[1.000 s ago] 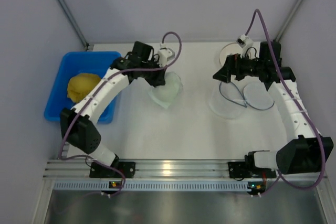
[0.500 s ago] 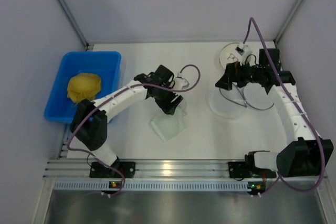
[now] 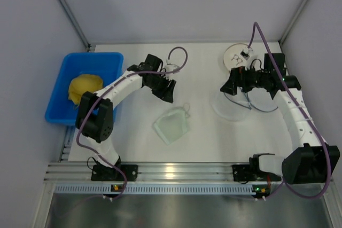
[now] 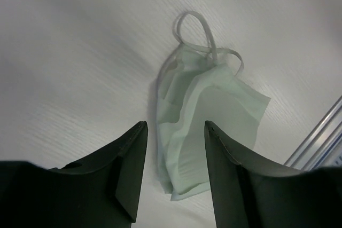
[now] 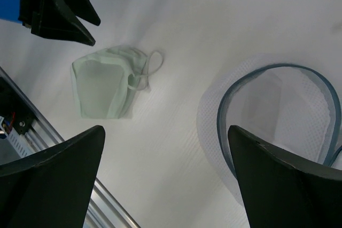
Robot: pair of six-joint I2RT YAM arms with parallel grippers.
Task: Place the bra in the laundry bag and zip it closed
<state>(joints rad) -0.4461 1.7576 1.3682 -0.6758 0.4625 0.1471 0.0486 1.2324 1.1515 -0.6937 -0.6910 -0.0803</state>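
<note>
The left arm (image 3: 115, 86) bends up from its base at the near edge. Then it reaches far and to the right, over the middle of the table (image 3: 206, 137). The left gripper (image 3: 166, 92) hangs in the air with its two dark fingers apart. It holds nothing.

The bra (image 3: 172, 126) lies flat on the table, a bit nearer than that gripper and not touching it. It is well apart from the laundry bag (image 3: 230, 108), which lies to the right.

The right arm (image 3: 299, 116) goes up the right side and bends in toward the left. The right gripper (image 3: 228, 86) sits over the far edge of the laundry bag. Its fingers are spread wide with nothing between them.

The top view shows things the wrist cameras miss. A blue bin (image 3: 61, 100) sits at the far left with a yellow cloth (image 3: 85, 88) inside it. A white disc (image 3: 233, 56) lies at the far right, behind the bag.

The left wrist view looks down between the two fingers. It shows the bra up close, folded in soft layers, with a thin strap looped at its far end.

The right wrist view shows the bag's dark zipper rim curving round in a wide loop on the white mesh. It also shows the bra and the tips of the left gripper in the same picture, well away from the bag.
</note>
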